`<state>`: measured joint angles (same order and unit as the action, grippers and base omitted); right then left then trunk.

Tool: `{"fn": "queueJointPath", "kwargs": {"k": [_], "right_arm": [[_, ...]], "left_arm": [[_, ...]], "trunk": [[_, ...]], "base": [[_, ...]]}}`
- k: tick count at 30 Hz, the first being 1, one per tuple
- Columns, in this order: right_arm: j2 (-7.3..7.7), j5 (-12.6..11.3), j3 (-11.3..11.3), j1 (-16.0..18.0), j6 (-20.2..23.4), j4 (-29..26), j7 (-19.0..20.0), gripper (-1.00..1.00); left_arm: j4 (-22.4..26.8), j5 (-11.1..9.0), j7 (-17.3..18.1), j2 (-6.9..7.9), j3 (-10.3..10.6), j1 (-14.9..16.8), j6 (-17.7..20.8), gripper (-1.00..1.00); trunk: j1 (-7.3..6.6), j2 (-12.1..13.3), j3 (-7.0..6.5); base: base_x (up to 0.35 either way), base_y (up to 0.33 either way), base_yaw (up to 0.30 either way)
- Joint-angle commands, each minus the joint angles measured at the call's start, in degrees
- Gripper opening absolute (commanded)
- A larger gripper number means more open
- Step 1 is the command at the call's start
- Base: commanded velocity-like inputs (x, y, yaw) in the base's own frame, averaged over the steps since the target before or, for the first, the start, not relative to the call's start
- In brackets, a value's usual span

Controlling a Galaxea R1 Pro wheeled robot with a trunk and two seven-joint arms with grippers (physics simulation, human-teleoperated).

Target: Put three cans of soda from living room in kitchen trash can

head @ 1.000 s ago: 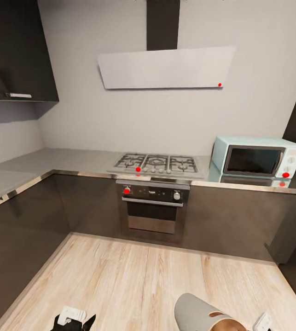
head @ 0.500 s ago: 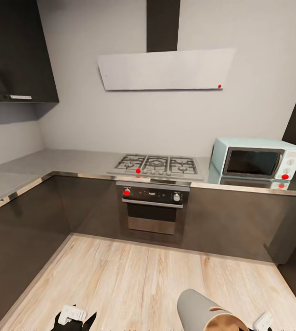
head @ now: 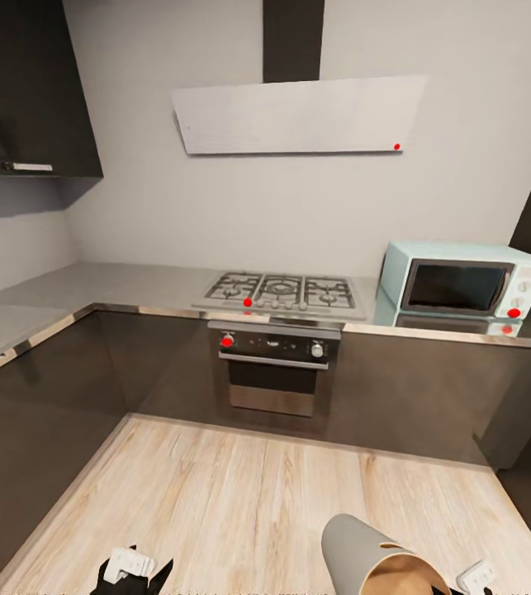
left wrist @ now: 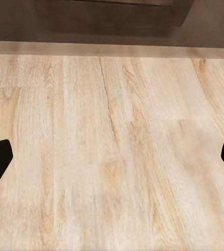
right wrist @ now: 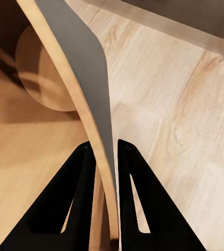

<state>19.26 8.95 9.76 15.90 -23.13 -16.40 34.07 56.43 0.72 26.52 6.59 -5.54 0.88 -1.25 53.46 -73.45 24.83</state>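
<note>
The right hand (right wrist: 102, 157) is closed on the rim wall of the bin (head: 372, 558), one finger inside against the orange-brown lining and the other outside on the pale grey skin. Pinching the thin wall this way lets one hand carry a container much wider than its reach. In the head view the bin hangs low by the robot's right side, tilted so its open mouth faces up and toward the robot, probably a result of being gripped at one point on the rim. Its round base shows in the right wrist view, and no can is visible in the part of the inside that can be seen.

The left hand (head: 133, 570) is spread wide and holds nothing. Its two dark fingertips sit at opposite edges of the left wrist view, with bare wooden floor (left wrist: 112, 146) between them.

The robot stands in the kitchen. Ahead are the oven (head: 275, 372), the gas hob (head: 282, 293) above it, a pale extractor hood (head: 298, 116) on the wall and a light blue microwave (head: 462, 281) on the grey surface (head: 92, 285) to the right. Dark cabinets (head: 42, 413) close in the left side and the back. The floor between the robot and the oven is open, so nothing blocks setting the bin down there.
</note>
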Motion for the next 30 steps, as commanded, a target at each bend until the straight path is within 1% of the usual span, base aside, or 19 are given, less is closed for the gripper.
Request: {"fn": "queueJointPath", "kwargs": {"k": [1,17,26,30], "right_arm": [[-0.01,-0.58,0.43,0.04,0.0,-0.13,0.38,-1.0],[-0.01,-0.6,0.44,0.06,0.02,-0.13,0.72,-1.0],[-0.01,-0.6,0.44,0.07,0.02,-0.13,0.81,-1.0],[-0.01,-0.6,0.44,0.08,0.02,-0.13,0.82,-1.0]], "left_arm": [[0.01,-0.01,-0.03,0.0,0.0,0.0,-0.03,1.0],[0.03,-0.08,0.0,0.0,-0.05,0.0,-0.06,1.0],[0.06,-0.1,0.14,0.0,-0.01,0.0,-0.06,1.0],[0.08,-0.1,0.25,0.0,0.0,0.0,-0.07,1.0]], "trunk": [[0.0,0.0,0.09],[0.0,0.0,1.51],[0.0,0.0,2.32],[0.0,0.0,2.67]], "base": [[0.0,0.0,0.0],[0.0,0.0,-0.002],[-0.003,0.0,-0.06],[-0.151,0.0,-0.08]]}}
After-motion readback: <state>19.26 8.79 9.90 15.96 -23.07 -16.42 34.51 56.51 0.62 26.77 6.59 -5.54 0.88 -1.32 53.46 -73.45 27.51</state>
